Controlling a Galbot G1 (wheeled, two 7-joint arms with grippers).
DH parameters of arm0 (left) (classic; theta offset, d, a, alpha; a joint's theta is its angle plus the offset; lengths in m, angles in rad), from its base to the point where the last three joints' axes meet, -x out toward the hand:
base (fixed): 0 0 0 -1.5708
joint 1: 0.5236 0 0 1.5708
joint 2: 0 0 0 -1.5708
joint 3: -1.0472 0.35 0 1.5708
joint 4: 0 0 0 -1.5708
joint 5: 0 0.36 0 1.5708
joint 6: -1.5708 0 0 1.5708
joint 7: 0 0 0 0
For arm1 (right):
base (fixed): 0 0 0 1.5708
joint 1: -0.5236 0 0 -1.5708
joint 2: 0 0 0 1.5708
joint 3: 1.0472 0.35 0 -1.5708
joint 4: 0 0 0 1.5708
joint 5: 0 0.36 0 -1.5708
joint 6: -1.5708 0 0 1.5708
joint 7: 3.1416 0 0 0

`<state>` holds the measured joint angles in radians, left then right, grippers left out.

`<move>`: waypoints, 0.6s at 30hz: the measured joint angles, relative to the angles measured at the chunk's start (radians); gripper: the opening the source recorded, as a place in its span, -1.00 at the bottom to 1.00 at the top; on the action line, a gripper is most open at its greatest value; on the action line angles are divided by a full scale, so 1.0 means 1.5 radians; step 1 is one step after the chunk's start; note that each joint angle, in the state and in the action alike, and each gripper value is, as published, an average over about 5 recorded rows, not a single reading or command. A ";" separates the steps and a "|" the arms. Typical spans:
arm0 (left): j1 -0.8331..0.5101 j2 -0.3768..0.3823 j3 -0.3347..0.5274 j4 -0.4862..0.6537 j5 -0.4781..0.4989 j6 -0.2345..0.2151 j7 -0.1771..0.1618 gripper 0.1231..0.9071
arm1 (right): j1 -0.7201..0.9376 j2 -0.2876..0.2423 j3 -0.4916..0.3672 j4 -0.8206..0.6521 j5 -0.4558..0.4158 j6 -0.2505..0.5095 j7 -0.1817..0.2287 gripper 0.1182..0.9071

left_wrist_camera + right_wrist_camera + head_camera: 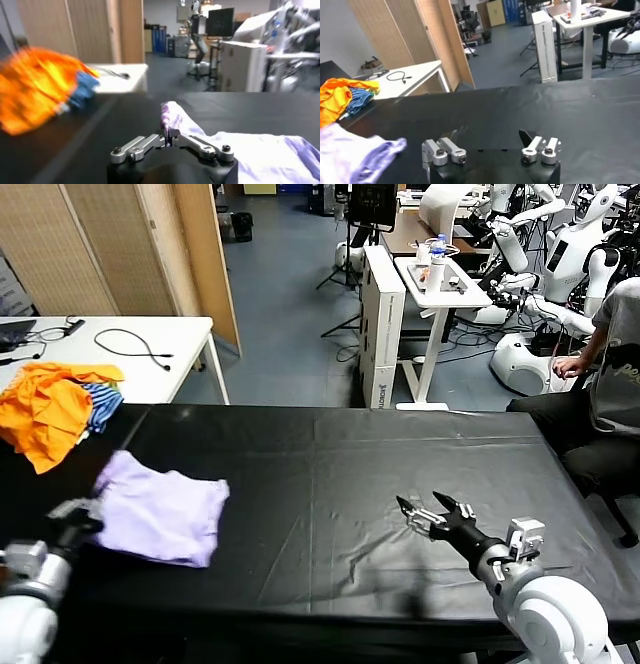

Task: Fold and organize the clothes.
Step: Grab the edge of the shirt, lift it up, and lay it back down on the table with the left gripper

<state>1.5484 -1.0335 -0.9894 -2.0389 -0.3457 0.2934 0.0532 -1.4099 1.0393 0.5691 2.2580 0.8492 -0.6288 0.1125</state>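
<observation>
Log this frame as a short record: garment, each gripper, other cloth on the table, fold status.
garment: light lavender cotton T-shirt, crumpled on the left part of the black table
left gripper: shut on the T-shirt's near left edge
right gripper: open, empty, over bare table at the right, apart from the shirt
other cloth: bright orange garments with blue-and-white striped cloth, far left
fold status: not yet a tidy fold

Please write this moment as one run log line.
left gripper: shut on T-shirt edge, table's left | right gripper: open, idle above black table | orange garments: far left
</observation>
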 joint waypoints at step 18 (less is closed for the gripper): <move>-0.027 -0.243 0.358 -0.095 0.076 0.055 -0.070 -0.88 | -0.040 0.011 0.014 0.013 -0.028 0.000 -0.001 1.00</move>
<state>1.5082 -1.3983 -0.4527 -2.1820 -0.2321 0.3757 -0.0519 -1.4697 1.0554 0.5897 2.2773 0.8066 -0.6285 0.1106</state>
